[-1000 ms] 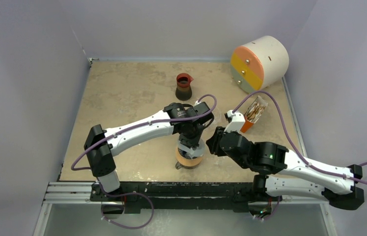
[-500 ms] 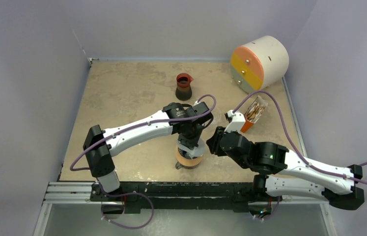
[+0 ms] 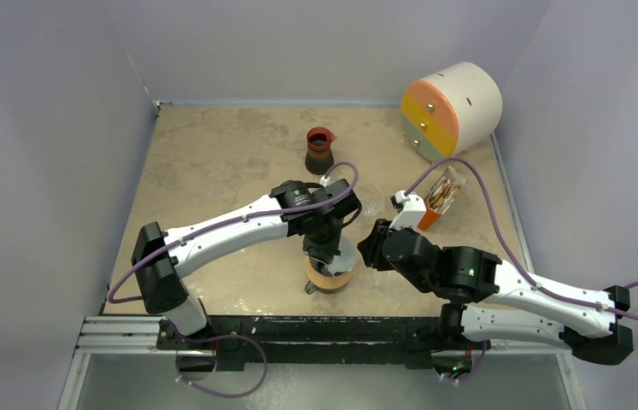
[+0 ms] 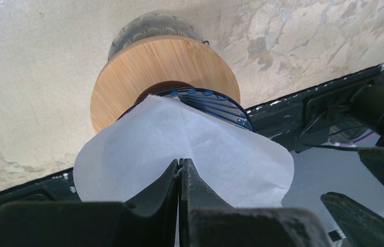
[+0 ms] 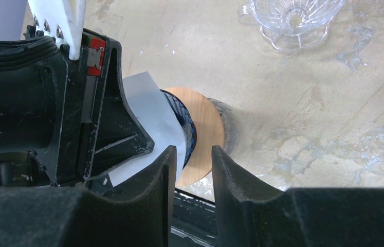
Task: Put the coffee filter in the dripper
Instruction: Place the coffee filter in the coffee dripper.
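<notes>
At the left gripper [image 4: 180,165]: clamped tight on the top edge of the white paper coffee filter [image 4: 179,136], jaws pressed together with only the sheet between them. Holds the filter from above, probably so that its point can lead the way down. Below the pinch, fans out wide and flat across the middle of the left wrist view, with the lower tip tucked just inside the deep-blue ribbed cone dripper [image 4: 215,100]. Looks only partly in: most of the paper rides above the blue rim and leans toward the lower edge of the frame, not opened against the ribs. Likely needs lowering and letting go before it can settle.

Under the dripper, a flat tan wooden ring [image 4: 143,72] on a dark base, low in the centre of the top view, close to the near edge of the sandy table [image 3: 213,154].

At the right gripper [image 5: 192,154]: parted by a narrow gap, nothing between the fingers, poised just beside the ring and the filter's edge. Perhaps there to steady the stand; cannot tell whether it touches.

Farther out, well apart: clear fluted glass cup [image 5: 292,20], dark carafe with a red rim [image 3: 319,149], cream drum with an orange, yellow and green face [image 3: 452,107], orange holder of packets [image 3: 441,201]. Nothing blocking the cone except the crowding of the two wrists.
</notes>
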You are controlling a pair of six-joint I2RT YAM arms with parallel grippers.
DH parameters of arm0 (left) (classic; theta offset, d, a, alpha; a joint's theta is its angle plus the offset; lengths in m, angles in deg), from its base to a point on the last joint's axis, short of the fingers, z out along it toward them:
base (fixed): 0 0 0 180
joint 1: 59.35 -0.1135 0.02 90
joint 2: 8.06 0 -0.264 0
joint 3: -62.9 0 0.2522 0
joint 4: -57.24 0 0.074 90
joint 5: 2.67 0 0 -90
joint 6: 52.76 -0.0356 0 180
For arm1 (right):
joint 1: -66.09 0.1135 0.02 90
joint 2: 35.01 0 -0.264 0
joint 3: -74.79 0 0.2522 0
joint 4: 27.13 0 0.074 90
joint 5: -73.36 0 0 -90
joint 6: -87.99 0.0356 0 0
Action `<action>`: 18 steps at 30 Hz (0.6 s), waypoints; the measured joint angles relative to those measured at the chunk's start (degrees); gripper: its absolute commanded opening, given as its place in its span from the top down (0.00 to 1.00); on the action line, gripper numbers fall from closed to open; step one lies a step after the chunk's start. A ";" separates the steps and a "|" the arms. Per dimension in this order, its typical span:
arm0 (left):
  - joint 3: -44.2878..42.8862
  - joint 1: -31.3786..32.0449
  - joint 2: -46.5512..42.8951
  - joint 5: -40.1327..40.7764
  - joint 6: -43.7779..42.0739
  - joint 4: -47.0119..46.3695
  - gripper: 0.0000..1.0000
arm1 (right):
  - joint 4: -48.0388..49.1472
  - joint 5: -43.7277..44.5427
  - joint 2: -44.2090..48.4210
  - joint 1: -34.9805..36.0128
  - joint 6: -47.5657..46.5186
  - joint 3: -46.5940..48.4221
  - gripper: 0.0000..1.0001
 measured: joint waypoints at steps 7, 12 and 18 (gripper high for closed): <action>-1.20 0.00 1.92 -0.04 8.31 0.04 1.00 | 0.13 0.02 0.35 0.00 0.26 -0.87 0.66; -2.97 0.00 4.66 0.04 14.67 1.81 1.00 | 0.04 0.04 1.51 0.00 0.70 -2.01 0.66; -4.00 0.17 6.10 1.09 21.20 6.03 1.00 | 0.22 0.00 2.38 0.00 0.83 -3.13 0.66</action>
